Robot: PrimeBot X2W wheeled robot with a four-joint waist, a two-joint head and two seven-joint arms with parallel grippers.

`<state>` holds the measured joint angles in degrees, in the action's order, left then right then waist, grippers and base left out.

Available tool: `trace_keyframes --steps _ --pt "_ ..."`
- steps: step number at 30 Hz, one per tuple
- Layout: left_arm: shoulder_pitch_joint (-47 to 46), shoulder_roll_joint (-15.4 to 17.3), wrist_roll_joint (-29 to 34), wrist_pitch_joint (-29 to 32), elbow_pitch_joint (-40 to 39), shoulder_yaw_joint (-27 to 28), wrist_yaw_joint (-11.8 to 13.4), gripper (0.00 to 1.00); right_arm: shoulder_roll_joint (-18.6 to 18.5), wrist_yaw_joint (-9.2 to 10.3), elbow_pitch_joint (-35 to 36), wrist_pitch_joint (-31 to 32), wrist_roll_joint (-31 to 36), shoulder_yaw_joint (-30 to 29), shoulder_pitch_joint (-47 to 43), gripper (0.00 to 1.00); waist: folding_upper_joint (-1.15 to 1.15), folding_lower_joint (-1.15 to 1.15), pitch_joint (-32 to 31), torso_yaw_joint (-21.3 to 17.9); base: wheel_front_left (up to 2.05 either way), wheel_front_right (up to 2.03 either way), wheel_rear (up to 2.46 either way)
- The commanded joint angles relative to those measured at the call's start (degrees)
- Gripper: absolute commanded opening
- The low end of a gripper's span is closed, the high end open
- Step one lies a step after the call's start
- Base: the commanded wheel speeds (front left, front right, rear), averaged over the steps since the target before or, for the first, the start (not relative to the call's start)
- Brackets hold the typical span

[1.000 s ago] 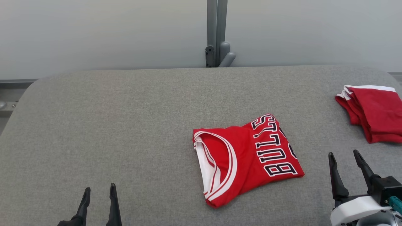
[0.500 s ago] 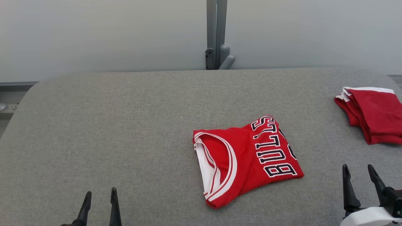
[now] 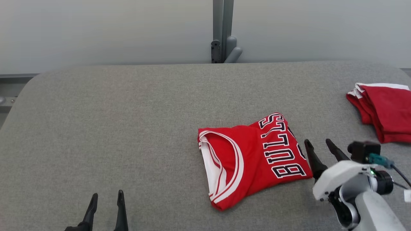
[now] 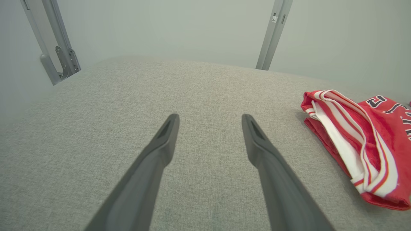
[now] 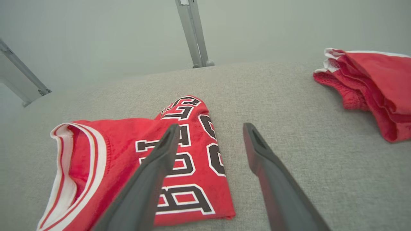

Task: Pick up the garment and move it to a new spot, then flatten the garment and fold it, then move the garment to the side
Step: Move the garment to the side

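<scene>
The right gripper (image 3: 317, 141) reaches forward on its white forearm, its two dark fingers spread wide and holding nothing, just beside the right edge of the folded red basketball jersey with white trim and black BULLS lettering (image 3: 253, 160). The jersey lies right of centre on the grey fabric-covered table (image 3: 128, 128). The left gripper (image 3: 107, 193) sits low at the near edge, equally wide and empty, well apart from the jersey.

The right wrist view shows one finger crossing the lettering and the other over bare table; contact cannot be judged. The left wrist view shows the jersey's stacked layers at the striped neckline. A folded pile of red garments (image 3: 388, 112) rests at the far right.

A second ago the right gripper was near the lower right corner; it has since come in towards the jersey, while the left has barely shifted.
</scene>
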<state>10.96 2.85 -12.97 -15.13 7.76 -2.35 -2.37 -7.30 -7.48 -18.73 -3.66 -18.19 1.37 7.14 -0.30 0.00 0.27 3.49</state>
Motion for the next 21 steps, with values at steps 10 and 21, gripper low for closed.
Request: trace_keyframes --steps 10,21 --pt "-3.9 0.1 0.4 0.0 1.2 -1.0 -1.4 1.00 -3.3 -0.01 -10.0 19.4 1.1 5.0 14.7 1.00 0.30 0.00 4.2 3.0 0.00 0.00 0.00" --pt "-6.3 0.1 -0.6 0.0 2.2 -2.3 -1.7 1.00 -2.4 -0.01 -28.3 21.6 2.7 3.2 22.2 1.00 0.30 0.00 6.8 6.0 0.00 0.00 0.00"
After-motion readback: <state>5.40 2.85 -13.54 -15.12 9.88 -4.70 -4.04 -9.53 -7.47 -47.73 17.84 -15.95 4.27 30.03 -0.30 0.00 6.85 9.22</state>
